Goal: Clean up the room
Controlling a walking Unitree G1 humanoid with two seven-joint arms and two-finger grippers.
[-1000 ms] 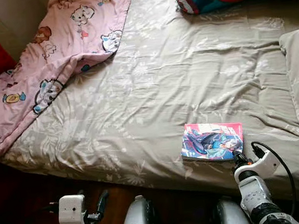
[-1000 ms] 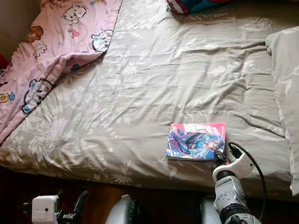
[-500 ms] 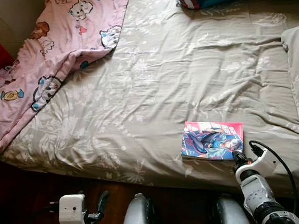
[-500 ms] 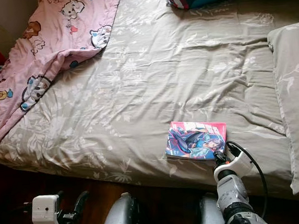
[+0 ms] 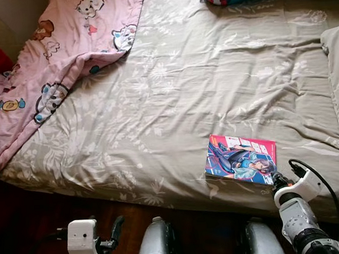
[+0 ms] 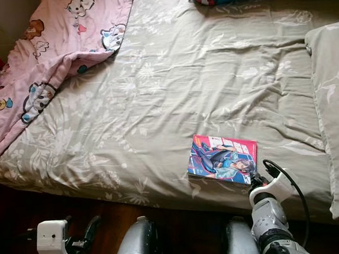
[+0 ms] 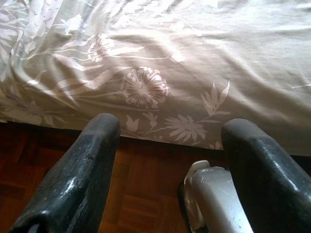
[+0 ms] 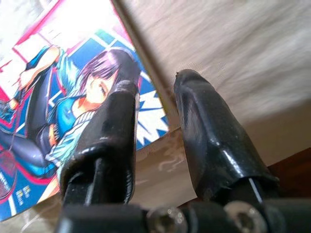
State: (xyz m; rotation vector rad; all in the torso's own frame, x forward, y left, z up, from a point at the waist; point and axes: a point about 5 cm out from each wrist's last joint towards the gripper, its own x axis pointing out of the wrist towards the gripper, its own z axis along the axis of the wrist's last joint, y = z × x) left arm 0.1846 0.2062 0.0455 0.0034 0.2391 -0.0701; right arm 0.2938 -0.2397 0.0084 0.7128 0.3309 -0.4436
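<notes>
While the pink blanket [image 5: 45, 66] runs off frame at far left, the left claw [image 7: 167, 170] hangs spread apart over the wooden floor [image 7: 141, 204] beside the bed [image 5: 173, 103] edge. Near that edge lies the comic book [image 5: 241, 163]; the right claw [image 8: 153, 131], fingers narrowly apart, straddles its corner.
</notes>
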